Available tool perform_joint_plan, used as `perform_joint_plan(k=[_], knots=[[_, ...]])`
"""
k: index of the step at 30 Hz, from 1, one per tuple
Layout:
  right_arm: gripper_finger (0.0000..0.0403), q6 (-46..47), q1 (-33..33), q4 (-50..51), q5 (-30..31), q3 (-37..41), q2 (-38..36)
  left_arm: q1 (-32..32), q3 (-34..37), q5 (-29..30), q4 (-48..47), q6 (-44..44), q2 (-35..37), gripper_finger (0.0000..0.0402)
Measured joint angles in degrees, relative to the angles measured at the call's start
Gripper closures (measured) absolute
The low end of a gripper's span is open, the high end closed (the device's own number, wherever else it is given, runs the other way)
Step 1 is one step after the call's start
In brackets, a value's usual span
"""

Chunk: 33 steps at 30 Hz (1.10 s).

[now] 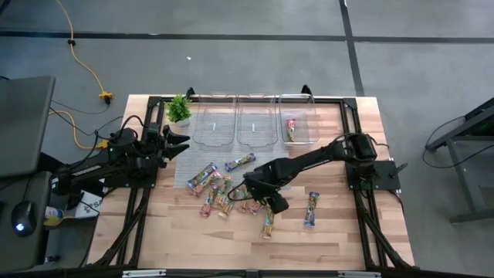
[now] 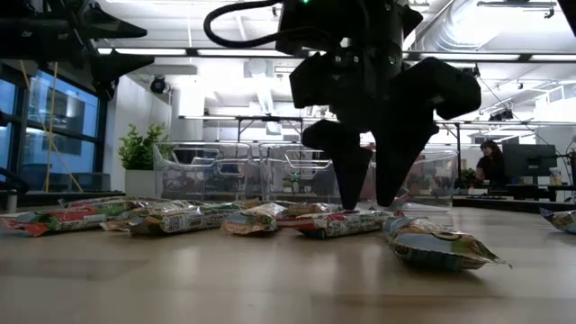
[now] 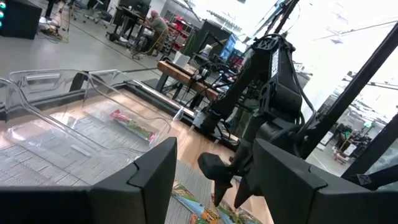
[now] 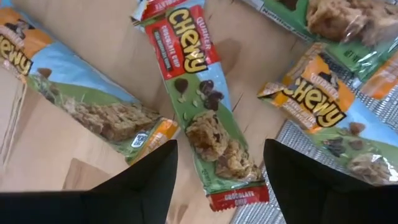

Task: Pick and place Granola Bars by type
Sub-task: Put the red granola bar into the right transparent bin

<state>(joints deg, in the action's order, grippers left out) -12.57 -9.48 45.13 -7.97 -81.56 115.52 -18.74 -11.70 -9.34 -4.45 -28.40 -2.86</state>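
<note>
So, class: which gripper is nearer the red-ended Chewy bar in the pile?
The right gripper: its open fingers hang straight over the red-ended Chewy bar. The left gripper waits off by the plant.

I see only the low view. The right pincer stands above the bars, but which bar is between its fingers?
Observer: The right pincer is open and straddles a red-ended chocolate chip bar. It is not gripping it yet.
Operator: Is any bar in a bin?
Observer: Yes, one red bar lies in the rightmost bin of the high view.
Operator: Where is the left arm?
Observer: The left pincer waits open near the plant, on the table's left side.
</note>
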Motion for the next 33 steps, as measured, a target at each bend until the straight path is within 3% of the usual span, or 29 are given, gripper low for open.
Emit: perform_joint_plan(k=[21,33], knots=[[0.0181,4.2,-1.7,-1.6,2.3,0.4,2.6,0.0,0.0,-0.2,0.0,0.0,0.0,0.0197],[0.0246,9.8,-1.8,-3.4,3.6,3.0,1.9,0.0,0.0,-0.2,0.0,0.0,0.0,0.0197]])
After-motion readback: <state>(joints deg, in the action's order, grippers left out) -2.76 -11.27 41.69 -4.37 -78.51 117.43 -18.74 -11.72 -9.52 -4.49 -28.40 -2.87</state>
